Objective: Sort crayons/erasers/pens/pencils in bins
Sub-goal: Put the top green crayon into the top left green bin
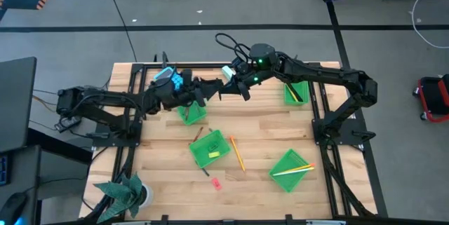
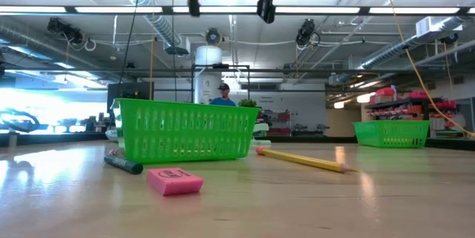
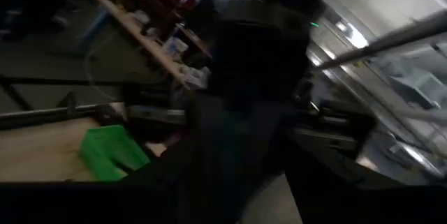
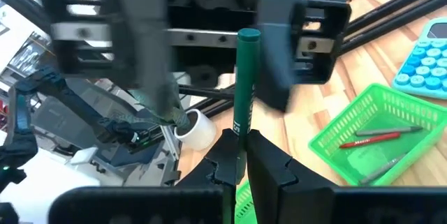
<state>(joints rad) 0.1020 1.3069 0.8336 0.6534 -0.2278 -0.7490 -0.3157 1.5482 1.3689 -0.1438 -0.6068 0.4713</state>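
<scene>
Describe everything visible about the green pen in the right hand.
The green pen is a slim, dark green cylinder, plastic-looking, with a flat, brighter end. The right hand pinches its lower part between both fingers, well above the table. Its free end points between the left hand's spread fingers, which seem not to touch it. The gripped end is hidden.

- A blue calculator (image 1: 163,75) lies at the worktop's far edge, toward the left corner.
- A potted plant (image 1: 125,194) with striped green leaves stands at the near left corner.
- The worktop (image 1: 259,127) is pale wooden planks.
- A person (image 2: 221,96) stands in the room beyond the far edge.
- A pale mint-green block sits near a black frame bar.
</scene>
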